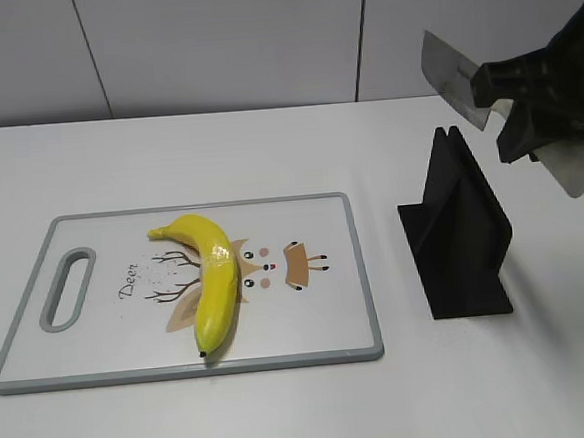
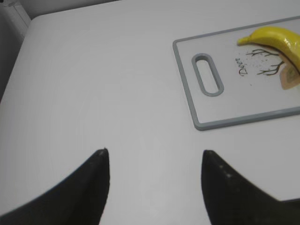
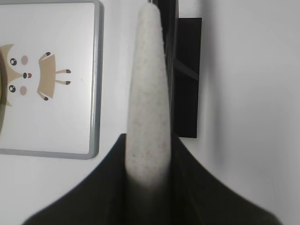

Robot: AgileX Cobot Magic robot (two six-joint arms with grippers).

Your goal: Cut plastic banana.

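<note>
The plastic banana (image 1: 211, 280) lies whole on the white cutting board (image 1: 309, 323), near its middle; its stem end shows in the left wrist view (image 2: 276, 37). My right gripper (image 1: 513, 103) is shut on a knife (image 1: 450, 76), held in the air above the black knife stand, right of the board. The knife's pale speckled handle (image 3: 147, 93) runs between the jaws (image 3: 149, 140) in the right wrist view. My left gripper (image 2: 154, 157) is open and empty over bare table, left of the board (image 2: 187, 84). It is out of the exterior view.
A black knife stand (image 1: 459, 237) stands upright right of the board and shows under the knife in the right wrist view (image 3: 187, 93). The board has a grey rim (image 3: 96, 70) and a handle slot (image 1: 66, 287) at its left end. A white wall is behind.
</note>
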